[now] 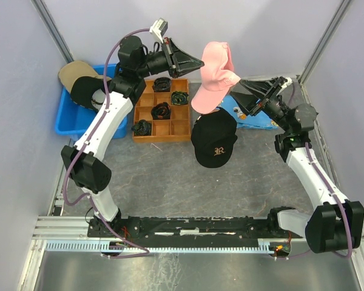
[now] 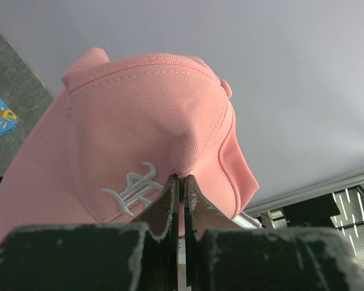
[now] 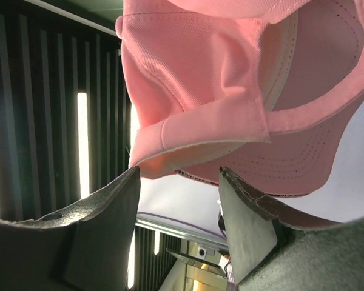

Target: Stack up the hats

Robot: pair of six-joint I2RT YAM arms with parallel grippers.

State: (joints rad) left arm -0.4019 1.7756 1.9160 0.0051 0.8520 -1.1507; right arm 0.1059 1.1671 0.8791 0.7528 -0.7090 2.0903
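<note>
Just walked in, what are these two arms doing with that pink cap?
The left gripper is shut on the pink cap, holding it in the air near a black cap lying on the table. The right gripper is open at the pink cap's lower edge, not gripping it. A tan cap and another black cap sit in the blue bin.

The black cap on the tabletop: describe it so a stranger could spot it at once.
Find the wooden compartment tray at the back of the table. Just right of it, below the raised pink cap, lies the black cap. Unlike the other black cap, in the blue bin at far left, it lies alone, its pale emblem showing.
</note>
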